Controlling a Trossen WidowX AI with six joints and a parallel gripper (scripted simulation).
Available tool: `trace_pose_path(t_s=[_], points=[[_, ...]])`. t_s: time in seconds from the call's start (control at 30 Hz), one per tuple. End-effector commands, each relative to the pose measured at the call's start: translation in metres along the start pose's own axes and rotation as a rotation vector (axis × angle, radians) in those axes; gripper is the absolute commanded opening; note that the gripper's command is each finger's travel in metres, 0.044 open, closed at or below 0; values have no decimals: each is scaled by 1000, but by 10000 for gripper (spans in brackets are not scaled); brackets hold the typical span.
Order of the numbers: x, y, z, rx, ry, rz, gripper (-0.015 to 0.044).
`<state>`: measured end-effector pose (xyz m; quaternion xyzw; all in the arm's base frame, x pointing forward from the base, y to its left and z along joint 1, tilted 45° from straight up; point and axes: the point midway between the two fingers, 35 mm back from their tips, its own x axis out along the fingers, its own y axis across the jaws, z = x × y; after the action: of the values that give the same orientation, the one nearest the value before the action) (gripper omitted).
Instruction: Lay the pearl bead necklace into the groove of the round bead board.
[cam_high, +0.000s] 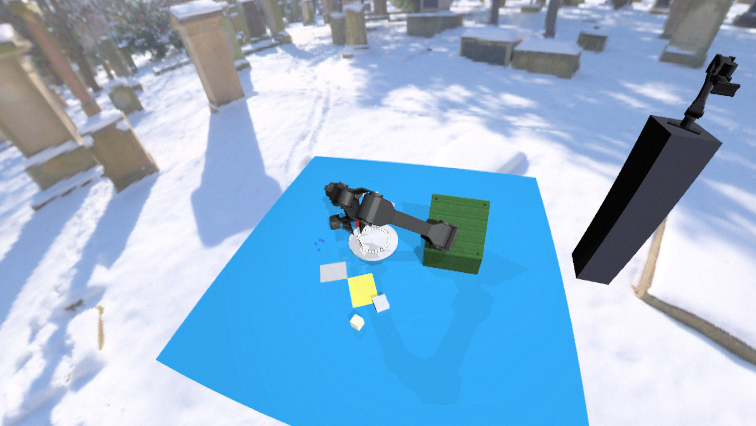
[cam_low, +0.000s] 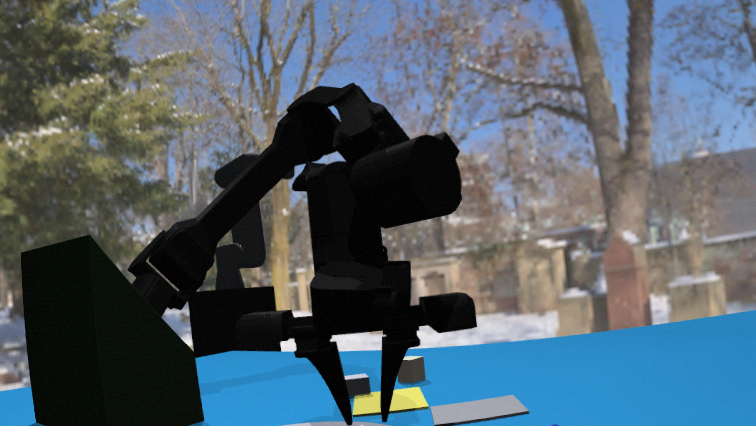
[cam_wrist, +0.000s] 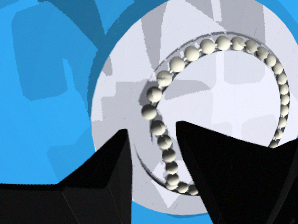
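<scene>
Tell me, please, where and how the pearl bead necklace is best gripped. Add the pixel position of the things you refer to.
Probably at the strand of beads (cam_wrist: 164, 142) cutting inward across the groove (cam_wrist: 143, 162). Come from above, one fingertip either side: it runs nearly straight between the gripper's (cam_low: 367, 421) (cam_wrist: 152, 126) parted fingertips, out of the groove.

super bright snowy daylight, arm nearly pure black in the side view, patchy hard-edged shadows across the board (cam_high: 358, 245) (cam_wrist: 112, 117)

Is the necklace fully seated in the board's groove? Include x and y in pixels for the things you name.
No, only partly: in the wrist view, the necklace's (cam_high: 389, 240) (cam_wrist: 284, 101) left-hand beads cut inside the groove (cam_wrist: 145, 167), leaving it bare there.
</scene>
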<state>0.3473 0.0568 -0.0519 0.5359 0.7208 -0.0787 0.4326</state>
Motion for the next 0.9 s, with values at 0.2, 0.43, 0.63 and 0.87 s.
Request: trace_pose_path(t_s=[0.2,0.43,0.63,0.87], points=[[5,0,1,3,0,1,120],[16,-1,1,6,1,0,120],[26,-2,1,9,2,-2,120],[28,-2,1,10,3,-2,120]])
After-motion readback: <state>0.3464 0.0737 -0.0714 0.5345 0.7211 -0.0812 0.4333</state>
